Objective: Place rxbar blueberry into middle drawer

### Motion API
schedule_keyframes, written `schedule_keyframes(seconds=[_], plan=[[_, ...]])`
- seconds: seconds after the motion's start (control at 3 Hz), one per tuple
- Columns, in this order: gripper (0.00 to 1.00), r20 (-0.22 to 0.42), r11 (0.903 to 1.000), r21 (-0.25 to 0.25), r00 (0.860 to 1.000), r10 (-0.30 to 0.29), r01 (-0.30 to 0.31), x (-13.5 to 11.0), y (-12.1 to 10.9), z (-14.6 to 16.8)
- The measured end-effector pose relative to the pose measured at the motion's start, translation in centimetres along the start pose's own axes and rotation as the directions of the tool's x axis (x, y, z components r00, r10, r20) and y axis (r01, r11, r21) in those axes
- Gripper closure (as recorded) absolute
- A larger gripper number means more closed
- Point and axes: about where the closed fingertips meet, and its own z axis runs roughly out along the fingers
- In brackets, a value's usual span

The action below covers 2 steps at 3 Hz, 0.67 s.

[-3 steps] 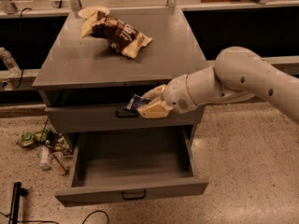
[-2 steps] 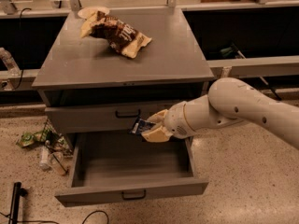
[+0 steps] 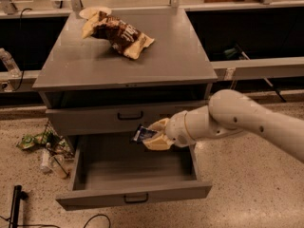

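The rxbar blueberry (image 3: 142, 134), a small dark bar with pale lettering, is held in my gripper (image 3: 150, 136), which is shut on it. The gripper hangs above the open middle drawer (image 3: 95, 174), over the right part of its deep grey tray, just below the closed upper drawer's front. The middle drawer is pulled out, with its narrow front panel and small black handle (image 3: 136, 199) toward the camera. My white arm (image 3: 237, 120) reaches in from the right.
A brown and cream snack bag (image 3: 119, 33) lies on the cabinet top. The closed upper drawer (image 3: 85, 120) has a black handle. Bottles and wrappers (image 3: 45, 148) litter the floor at left. A black object (image 3: 14, 203) stands at bottom left.
My gripper has moved down and slightly left with the bar, from in front of the upper drawer to above the open middle drawer's tray.
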Motion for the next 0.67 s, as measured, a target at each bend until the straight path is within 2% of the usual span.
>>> schedule_keyframes(seconds=[0.33,0.67], plan=[[1.0,0.061,0.9985,-0.041,0.998,-0.033,0.036,4.1,-0.9,5.9],[1.0,0.103,0.9925,-0.104,0.993,-0.054,0.065,8.6,-2.5,12.3]])
